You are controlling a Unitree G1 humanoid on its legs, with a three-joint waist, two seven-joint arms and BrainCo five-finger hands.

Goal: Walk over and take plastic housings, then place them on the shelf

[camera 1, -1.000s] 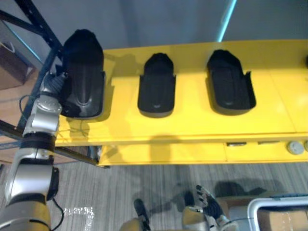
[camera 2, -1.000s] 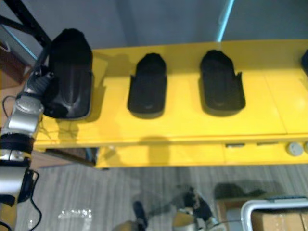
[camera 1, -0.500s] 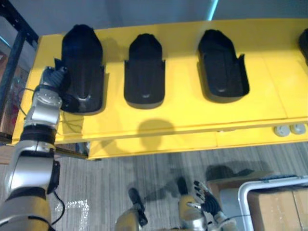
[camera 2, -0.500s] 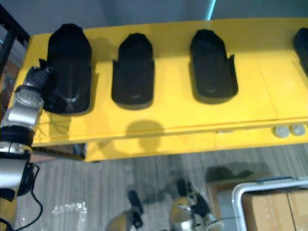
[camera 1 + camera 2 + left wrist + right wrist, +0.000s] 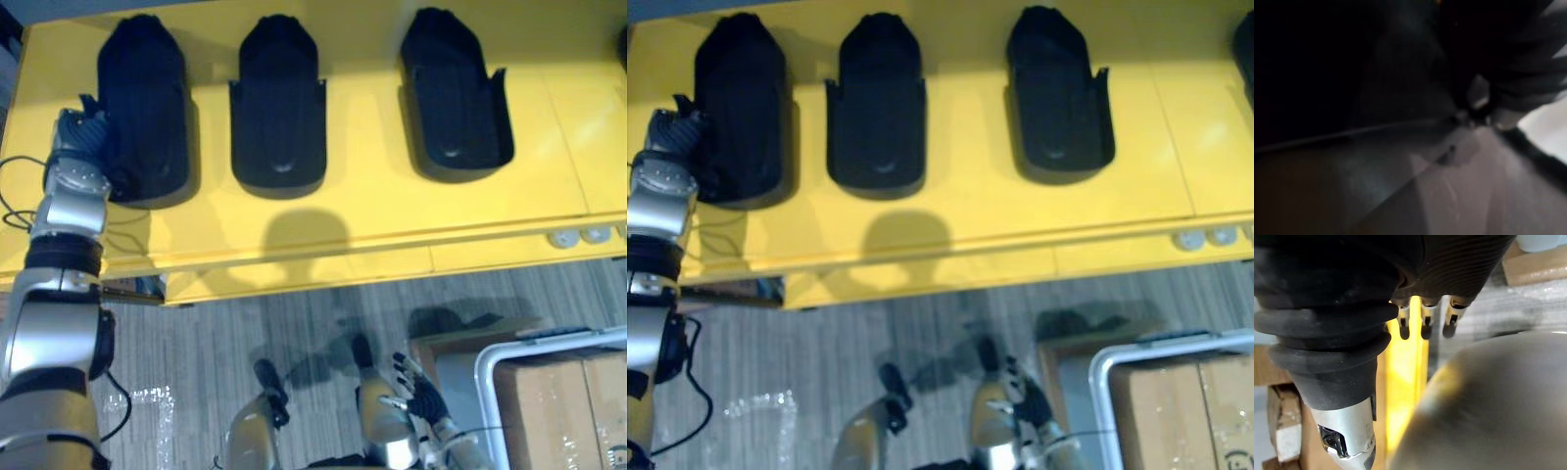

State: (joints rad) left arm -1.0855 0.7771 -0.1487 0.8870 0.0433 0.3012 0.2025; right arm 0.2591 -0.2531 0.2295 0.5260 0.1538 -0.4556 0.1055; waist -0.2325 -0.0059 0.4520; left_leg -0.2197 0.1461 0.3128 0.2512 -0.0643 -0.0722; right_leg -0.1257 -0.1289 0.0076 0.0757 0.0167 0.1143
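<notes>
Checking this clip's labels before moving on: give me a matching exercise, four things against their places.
Things:
1. left housing
2. middle housing
3. right housing
4. right hand

Places:
A. low above the floor, by the white-rimmed bin
B. farthest right of the three on the yellow table
C. left hand at its side
D. between the other two

Pairs: 1-C, 2-D, 3-B, 4-A

Below me, a grey plank floor (image 5: 225, 323). At my lower right, a cardboard box (image 5: 563, 416) sits inside a white-rimmed bin (image 5: 480, 392). At my lower left, crumpled clear film (image 5: 149, 433) lies on the floor.
</notes>
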